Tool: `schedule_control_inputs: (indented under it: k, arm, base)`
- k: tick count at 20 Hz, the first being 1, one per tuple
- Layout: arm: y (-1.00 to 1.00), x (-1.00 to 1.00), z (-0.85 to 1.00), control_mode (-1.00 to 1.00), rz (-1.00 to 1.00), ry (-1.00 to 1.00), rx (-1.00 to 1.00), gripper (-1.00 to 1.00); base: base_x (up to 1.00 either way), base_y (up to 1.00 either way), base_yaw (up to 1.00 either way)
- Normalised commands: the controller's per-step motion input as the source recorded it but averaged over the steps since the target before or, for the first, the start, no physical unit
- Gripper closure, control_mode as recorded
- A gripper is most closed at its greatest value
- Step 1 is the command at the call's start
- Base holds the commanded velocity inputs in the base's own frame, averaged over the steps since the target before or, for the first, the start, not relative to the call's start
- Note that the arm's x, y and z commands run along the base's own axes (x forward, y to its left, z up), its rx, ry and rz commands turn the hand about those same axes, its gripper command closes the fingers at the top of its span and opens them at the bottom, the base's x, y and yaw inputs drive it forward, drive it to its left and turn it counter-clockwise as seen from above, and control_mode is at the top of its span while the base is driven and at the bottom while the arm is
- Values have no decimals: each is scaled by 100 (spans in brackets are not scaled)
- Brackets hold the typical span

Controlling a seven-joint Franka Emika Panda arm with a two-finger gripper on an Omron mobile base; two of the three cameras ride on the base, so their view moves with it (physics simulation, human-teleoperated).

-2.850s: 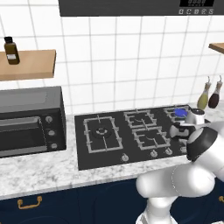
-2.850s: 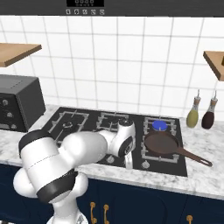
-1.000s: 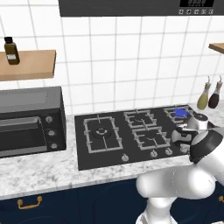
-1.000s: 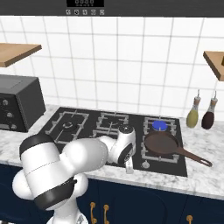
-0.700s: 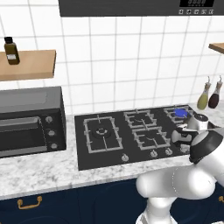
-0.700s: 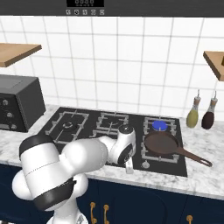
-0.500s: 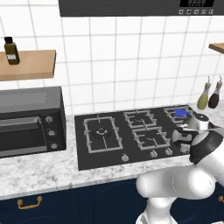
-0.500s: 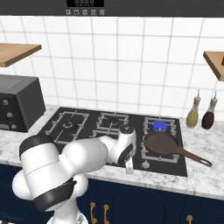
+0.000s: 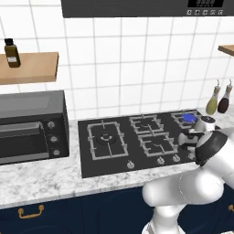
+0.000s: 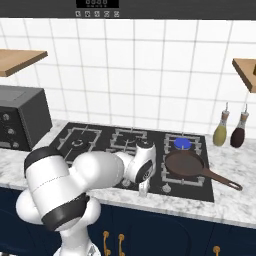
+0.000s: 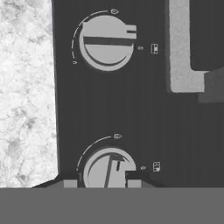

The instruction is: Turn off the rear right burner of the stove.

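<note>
From the left base view, the arm folds low over the stove (image 9: pixel 137 141), its wrist covering the front right corner. Just beyond it a blue flame glows on the rear right burner (image 9: pixel 188 118). Two bottles (image 9: pixel 213 101) stand on the surface past that, one olive, one dark. Far off to the tool's left sits a toaster oven (image 9: pixel 32 125), and a dark bottle (image 9: pixel 12 53) rests on the wooden shelf (image 9: pixel 32 68) above it; its label is too small to read.

Over in the right base view, the tool (image 10: pixel 143 189) points straight down at the knob row on the front edge. Right beside it lies a brown frying pan (image 10: pixel 184 164), nothing in it, handle stretching away to the right. Behind the pan the flame shows blue.

Down in the hand view, a silver knob (image 11: pixel 107 171) sits right at the fingertips (image 11: pixel 133 176), a second knob (image 11: pixel 106 42) farther ahead. Tiny marks flank each knob, unreadable. Whether the tool is wide or narrow, I cannot tell.
</note>
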Motion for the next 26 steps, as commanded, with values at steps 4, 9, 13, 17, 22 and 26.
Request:
schedule_control_inputs:
  k: [4, 9, 13, 17, 22, 26]
  arm:
    - [0, 0, 2, -100, -47, 11, 10, 100]
    - [6, 0, 1, -100, -58, 3, 9, 100]
    - [23, 10, 0, -100, -71, 0, 12, 100]
    - [34, 18, 0, -100, -79, 0, 8, 100]
    - [29, 26, 0, -100, -85, -5, 4, 100]
    - [9, 3, 0, -100, -88, -12, 11, 100]
  base:
    - [0, 0, 0]
    - [0, 0, 0]
    - [0, 0, 0]
    - [0, 0, 0]
    - [0, 0, 0]
    - [0, 0, 0]
